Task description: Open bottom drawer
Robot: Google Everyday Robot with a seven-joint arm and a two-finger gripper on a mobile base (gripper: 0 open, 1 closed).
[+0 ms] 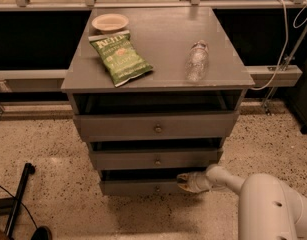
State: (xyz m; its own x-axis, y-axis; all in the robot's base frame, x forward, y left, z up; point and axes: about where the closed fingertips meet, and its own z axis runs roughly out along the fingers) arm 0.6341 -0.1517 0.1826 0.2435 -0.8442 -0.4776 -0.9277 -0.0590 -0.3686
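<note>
Floor: speckled terrazzo [43,144], dimly lit; grey three-drawer cabinet [163,79] standing on it before a dark railed background.
Cabinet top: holds a green chip bag [120,58], a shallow bowl [110,22] and a clear water bottle [196,60] lying on its side; none part of the task.
Bottom drawer [133,187]: lowest of three grey fronts, just above the floor, under the middle drawer [143,160]; dark gap along its upper edge.
Knob [157,188]: small, round, brass, at centre of the front; unheld.
Gripper [189,182]: low, at the right end of the bottom drawer's upper edge, right of the knob; touching or just beside the front, cannot tell which.
Jaw state: nearly closed.
Handling (judgement): rigid wooden box, probably moderate weight, not fragile; smooth painted face, poor for friction; should travel straight outward only.
Grip site (judgement): knob gives a centred, square pull but is small and may slip; upper lip through the gap is the alternative.
Risk (judgement): off-centre pull at the right end may rack the drawer and bind it; a jerk could set the bottle rolling.
</note>
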